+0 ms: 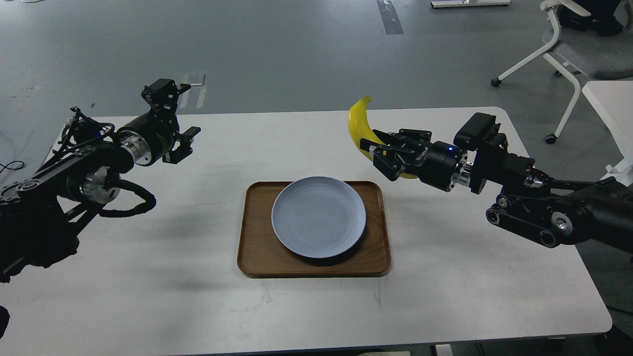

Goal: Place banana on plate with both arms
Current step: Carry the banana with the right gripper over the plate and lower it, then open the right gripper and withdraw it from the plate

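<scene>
The pale blue plate (319, 216) rests on a brown wooden tray (257, 247) at the middle of the white table. My right gripper (378, 151) is shut on the yellow banana (360, 126) and holds it in the air, above and to the right of the plate's far edge, stem end pointing up. My left gripper (183, 143) is open and empty above the table's far left part, well away from the plate.
The white table (445, 296) carries only the tray and plate. A white office chair (568, 44) and another white table (610, 106) stand on the grey floor at the far right.
</scene>
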